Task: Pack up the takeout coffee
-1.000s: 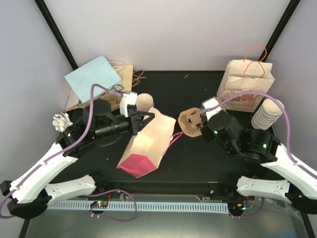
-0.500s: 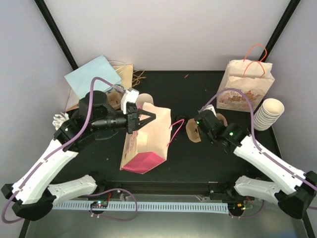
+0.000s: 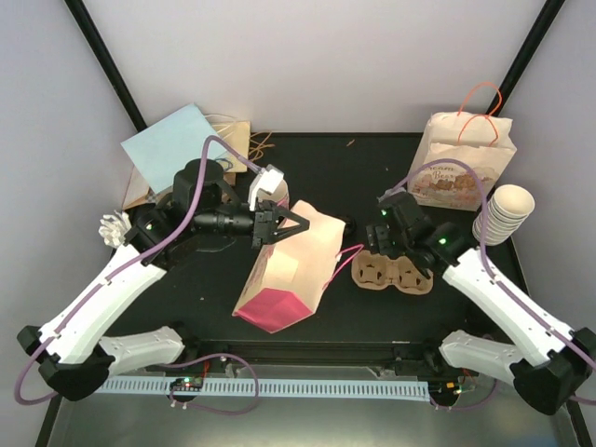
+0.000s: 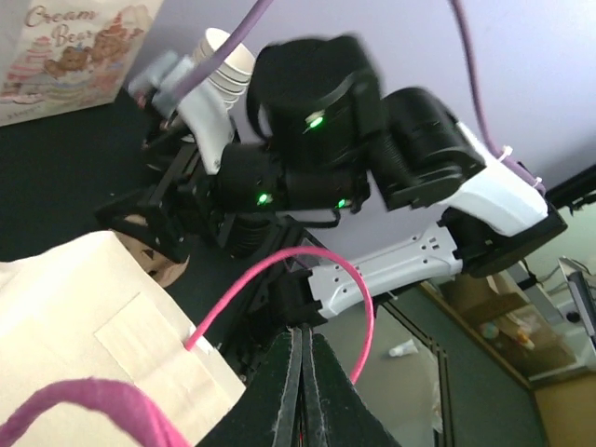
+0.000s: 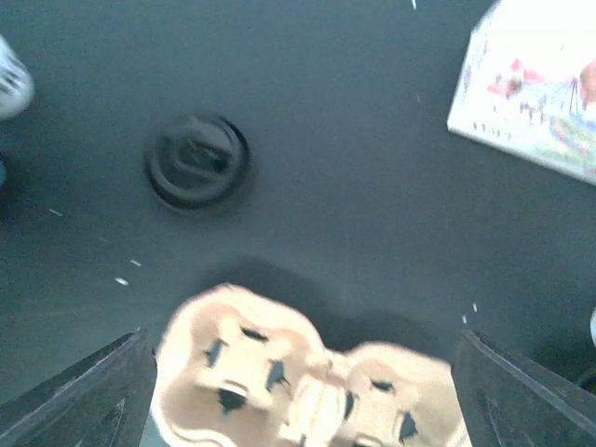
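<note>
A brown paper bag (image 3: 284, 265) with a pink base and pink handles (image 4: 321, 265) lies tilted at the table's middle. My left gripper (image 3: 296, 223) is shut at the bag's top edge; in the left wrist view its fingers (image 4: 303, 372) are pressed together beside the bag's face (image 4: 84, 307). A cardboard cup carrier (image 3: 391, 273) lies flat on the table right of the bag. My right gripper (image 3: 384, 250) hovers just above it, open, with the carrier (image 5: 307, 382) between its spread fingers (image 5: 93, 391) and nothing held.
A black lid (image 3: 346, 223) (image 5: 197, 163) rests between bag and carrier. A printed paper bag (image 3: 463, 163) stands at the back right beside a stack of paper cups (image 3: 503, 212). A blue sheet on flat bags (image 3: 177, 144) lies back left, a white crumpled item (image 3: 114, 226) below it.
My right gripper opened and let go of the cup carrier, which now lies flat on the table. My left gripper shifted right, taking the bag's top with it.
</note>
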Controlling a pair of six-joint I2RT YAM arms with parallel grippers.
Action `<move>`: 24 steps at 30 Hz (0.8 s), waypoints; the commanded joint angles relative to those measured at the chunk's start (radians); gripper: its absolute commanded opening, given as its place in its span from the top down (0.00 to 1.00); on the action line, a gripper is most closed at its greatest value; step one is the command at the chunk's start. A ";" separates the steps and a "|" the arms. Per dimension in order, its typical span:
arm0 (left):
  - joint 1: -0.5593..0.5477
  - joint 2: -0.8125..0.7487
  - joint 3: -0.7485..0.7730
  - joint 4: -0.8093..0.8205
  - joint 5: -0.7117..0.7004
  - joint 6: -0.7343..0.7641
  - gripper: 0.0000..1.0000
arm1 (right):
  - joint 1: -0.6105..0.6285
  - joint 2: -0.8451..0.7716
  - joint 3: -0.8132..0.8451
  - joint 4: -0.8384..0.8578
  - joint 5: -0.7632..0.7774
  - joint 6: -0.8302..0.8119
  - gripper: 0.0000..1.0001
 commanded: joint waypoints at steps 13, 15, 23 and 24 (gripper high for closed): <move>0.006 0.058 0.063 0.018 0.183 0.059 0.98 | -0.006 0.016 0.558 -0.138 -0.377 -0.343 0.16; 0.006 0.058 0.061 0.012 0.191 0.064 0.98 | -0.005 0.055 0.607 -0.184 -0.474 -0.390 0.19; 0.006 0.060 0.056 0.004 0.202 0.079 0.98 | 0.000 0.200 0.691 -0.249 -0.681 -0.469 0.30; 0.006 0.058 0.056 0.004 0.202 0.079 0.99 | 0.008 0.215 0.690 -0.254 -0.685 -0.475 0.32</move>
